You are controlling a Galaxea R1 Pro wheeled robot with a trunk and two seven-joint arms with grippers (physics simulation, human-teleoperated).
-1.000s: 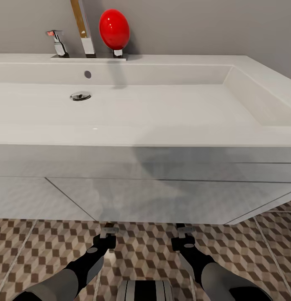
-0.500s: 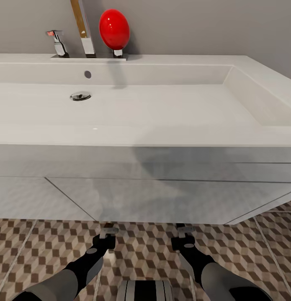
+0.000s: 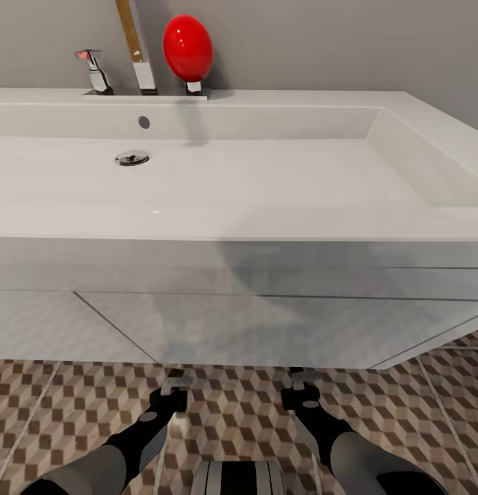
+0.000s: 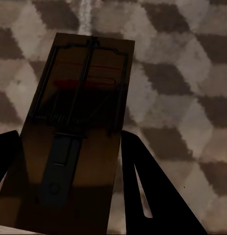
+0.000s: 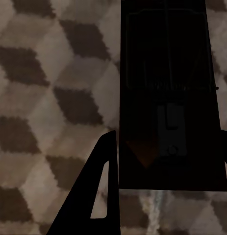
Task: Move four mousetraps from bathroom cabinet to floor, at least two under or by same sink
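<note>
Left wrist view, brown wooden mousetrap (image 4: 76, 142) between left jaws, right jaws gripping shadowed mousetrap (image 5: 169, 98)

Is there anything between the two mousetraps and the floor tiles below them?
Nothing visible. The left mousetrap and the right mousetrap each sit between their jaws over bare patterned floor, just before the sink.

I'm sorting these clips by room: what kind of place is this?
Most likely a bathroom: a wide white sink with a chrome tap against a grey wall, above floor tiles in a brown-and-beige cube pattern.
</note>
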